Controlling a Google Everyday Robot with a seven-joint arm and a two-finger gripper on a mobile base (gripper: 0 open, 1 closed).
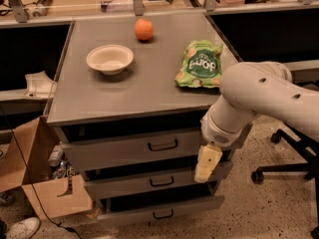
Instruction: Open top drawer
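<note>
The gripper (207,164) hangs pointing down in front of the right end of the drawer stack, a pale cream block below the wrist. It lies over the right end of the middle drawer (134,182) and just under the right end of the top drawer (124,151). Whether it is released or clenched cannot be told, it holds nothing that can be seen, and it is unclear whether it touches either drawer front. The arm (259,93) comes in from the right as a thick white link. It runs level past the corner of the cabinet, then bends down through a round wrist joint to the gripper. The top drawer sits directly under the grey cabinet top (139,96), with a dark gap above its front. Its black bar handle (163,145) is mid-front, well to the left of the gripper. Below the middle drawer comes the lowest drawer (149,214), close to the speckled floor. A cardboard box (35,185) stands open at the cabinet's left, and the black base of an office chair (279,171) shows on the right. On the cabinet top a cream bowl (109,59) sits to the left, a green snack bag (201,64) lies to the right near the arm, and an orange (144,29) rests farther back between them.
</note>
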